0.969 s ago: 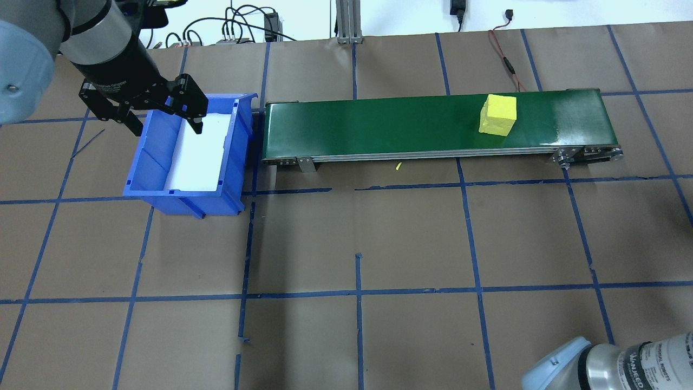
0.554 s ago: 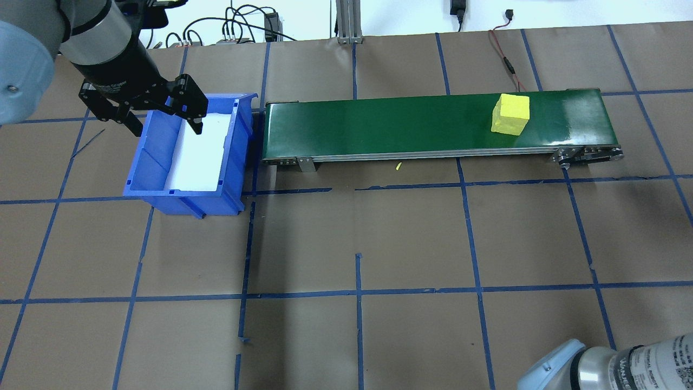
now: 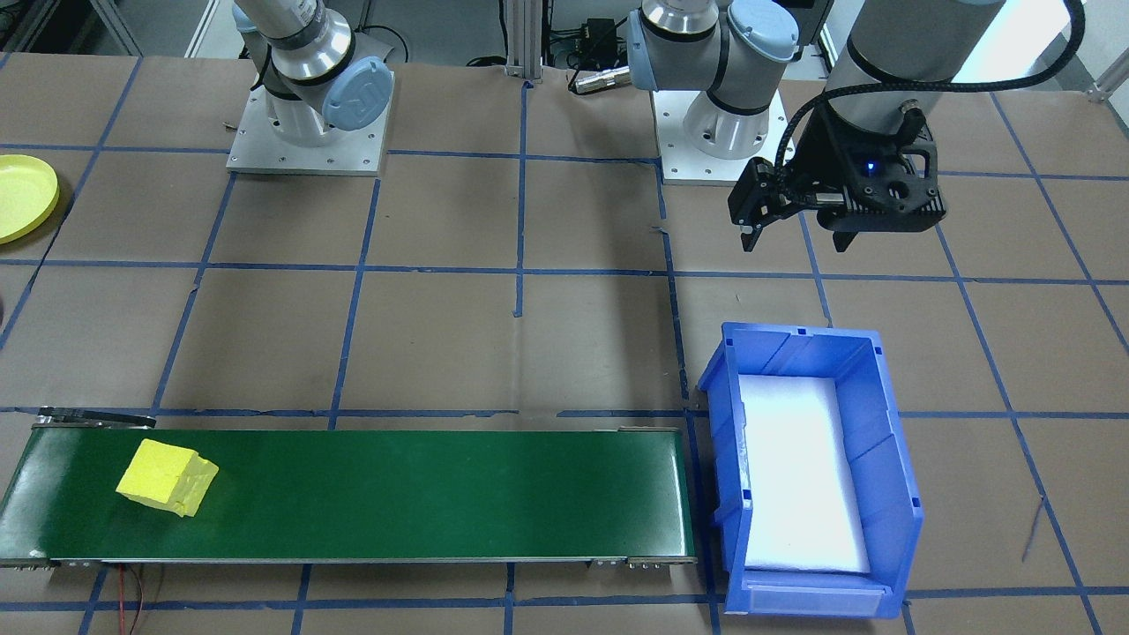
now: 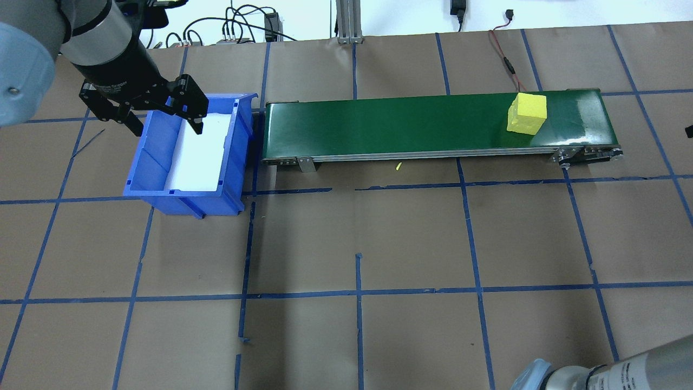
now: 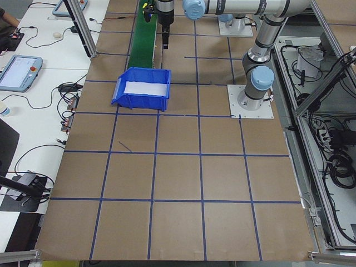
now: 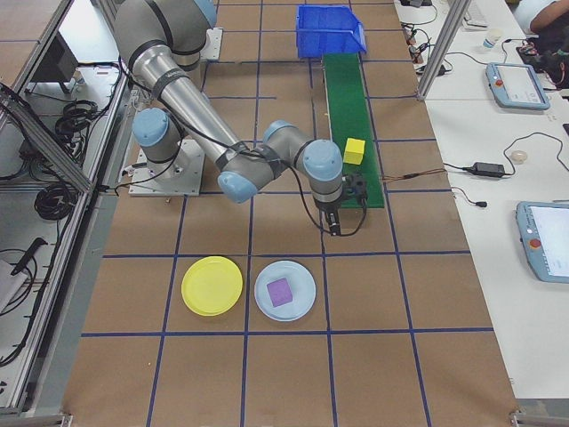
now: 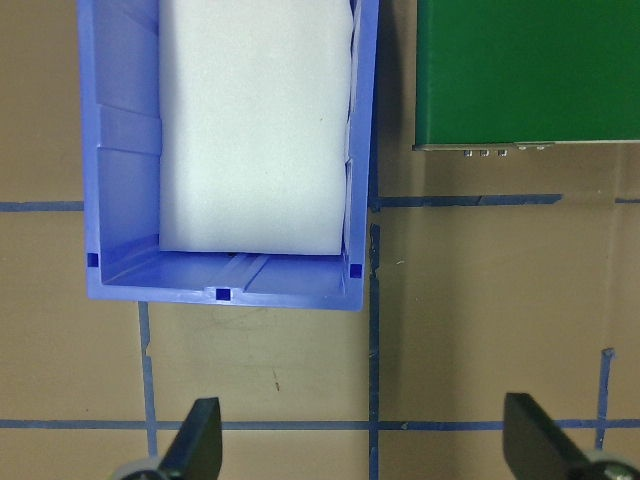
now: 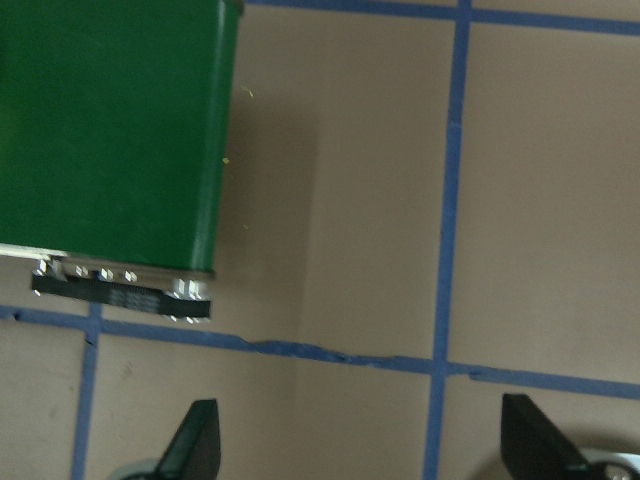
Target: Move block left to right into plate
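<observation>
The long green conveyor belt (image 4: 433,125), smooth and slightly glossy, spans the overhead frame's upper middle, evidently to carry the yellow block (image 4: 527,113), a matte cube near its right end. The left gripper (image 4: 162,116) hovers spread over the blue bin (image 4: 187,154) at upper left. The right gripper (image 8: 355,450), also spread, moves beside the belt's end, probably for pickup; the round yellow plate (image 6: 212,286) lies lower-left in the right-side view.

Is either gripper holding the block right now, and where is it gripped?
Nothing is held. The left gripper and right gripper are both open and empty; the yellow block sits free on the green conveyor.

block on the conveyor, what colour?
Bright yellow. The block on the green conveyor shows best in the overhead exterior view.
</observation>
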Robot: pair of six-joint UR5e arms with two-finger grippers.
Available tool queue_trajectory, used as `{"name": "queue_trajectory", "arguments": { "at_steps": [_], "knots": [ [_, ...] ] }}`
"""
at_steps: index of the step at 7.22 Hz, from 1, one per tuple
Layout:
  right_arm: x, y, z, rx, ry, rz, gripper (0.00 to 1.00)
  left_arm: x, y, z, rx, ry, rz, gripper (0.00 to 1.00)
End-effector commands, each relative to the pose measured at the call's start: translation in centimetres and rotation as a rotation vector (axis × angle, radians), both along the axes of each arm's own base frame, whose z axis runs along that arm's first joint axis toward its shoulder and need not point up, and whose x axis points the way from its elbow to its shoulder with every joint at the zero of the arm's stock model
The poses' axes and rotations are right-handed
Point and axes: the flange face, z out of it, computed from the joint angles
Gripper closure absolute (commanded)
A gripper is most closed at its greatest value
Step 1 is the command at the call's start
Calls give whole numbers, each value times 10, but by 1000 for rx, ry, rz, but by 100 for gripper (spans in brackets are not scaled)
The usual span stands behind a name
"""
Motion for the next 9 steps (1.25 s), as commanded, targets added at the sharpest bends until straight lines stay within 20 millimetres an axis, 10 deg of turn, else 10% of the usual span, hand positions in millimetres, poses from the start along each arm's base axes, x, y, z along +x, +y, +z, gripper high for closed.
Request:
{"name": "queue_trajectory", "arguments": {
  "at_steps": [1,4,9],
  "knots": [
    [86,-60,7,-3,-66,-99,0,0,0,0,0,0,0,0],
    [139,-92,-30,18,-340,-260,0,-1,0,0,0,2,0,0],
    [136,-93,-88,133,-308,-306,1,-1,0,0,-2,1,0,0]
  ]
}}
